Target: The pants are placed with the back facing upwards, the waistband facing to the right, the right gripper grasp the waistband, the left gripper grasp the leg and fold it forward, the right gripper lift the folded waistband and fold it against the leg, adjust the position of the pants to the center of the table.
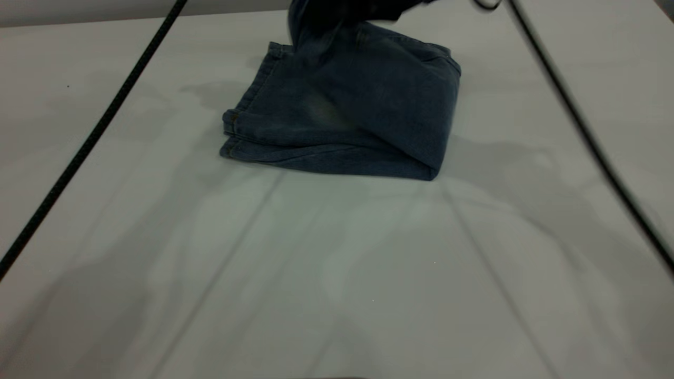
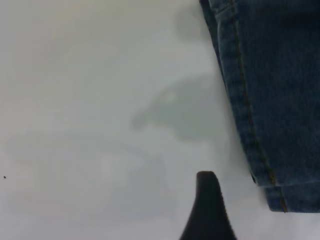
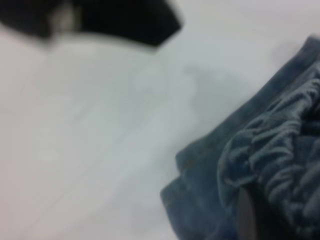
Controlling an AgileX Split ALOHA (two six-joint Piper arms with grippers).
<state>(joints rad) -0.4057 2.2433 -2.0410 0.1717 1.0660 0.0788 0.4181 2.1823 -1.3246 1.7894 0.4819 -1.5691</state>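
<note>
The blue denim pants (image 1: 363, 110) lie folded at the far middle of the table (image 1: 337, 273). One part of them rises off the table and out of the exterior view's top edge. In the right wrist view my right gripper (image 3: 272, 220) is shut on the ruched waistband (image 3: 285, 150), and one finger (image 3: 247, 215) shows among the gathered cloth. In the left wrist view my left gripper (image 2: 250, 212) hangs open over bare table beside a stitched leg hem (image 2: 260, 125). Only one black finger (image 2: 207, 210) shows, holding nothing. The printed leg is hidden.
Two black cables cross the exterior view, one at the left (image 1: 89, 142) and one at the right (image 1: 584, 126). A black arm part (image 3: 100, 20) shows close up in the right wrist view. White tabletop stretches wide on the near side of the pants.
</note>
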